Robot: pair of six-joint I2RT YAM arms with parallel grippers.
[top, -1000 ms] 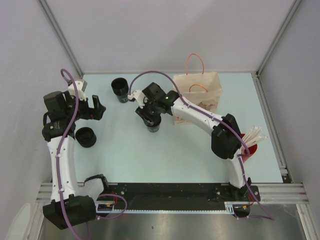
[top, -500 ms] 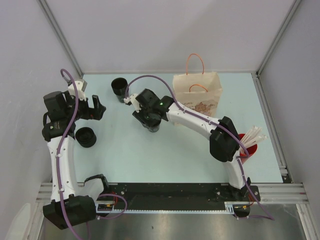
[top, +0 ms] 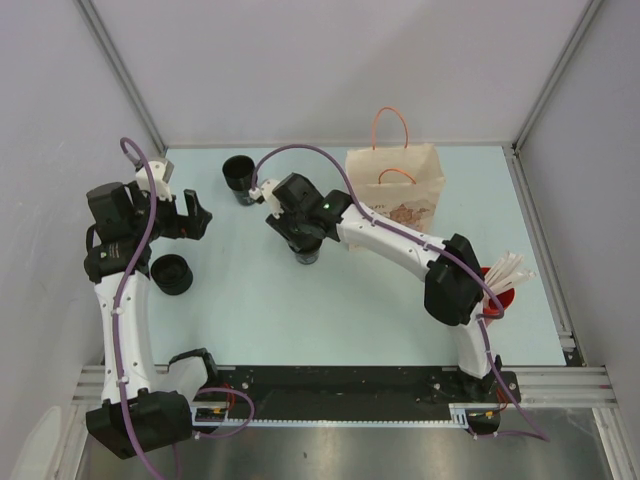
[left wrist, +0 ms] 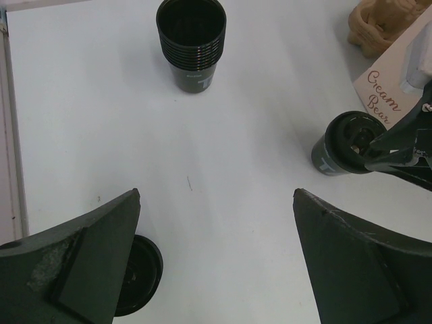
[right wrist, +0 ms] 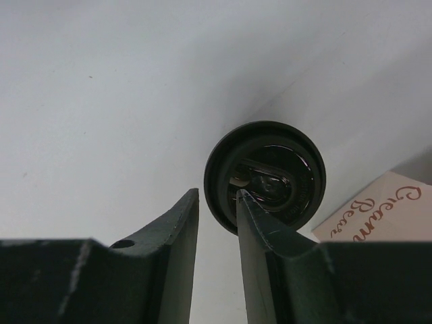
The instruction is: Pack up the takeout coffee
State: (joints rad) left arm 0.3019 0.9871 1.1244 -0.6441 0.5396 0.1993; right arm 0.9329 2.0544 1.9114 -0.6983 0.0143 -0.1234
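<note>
While lidded cup [right wrist: 277,175] stands closed, red cup [top: 503,298] holding white sticks [top: 510,268]

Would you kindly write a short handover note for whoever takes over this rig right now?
Left gripper: open, empty, hovering over the left of the table.
Right gripper: jaws narrow, astride the rim of the lidded cup; firm grip unclear.
Things: the cup stands on the table beside the upright paper bag; spare cup stack far left; lids near left.
Done: cup lidded.
Left: lift it into the bag.
</note>
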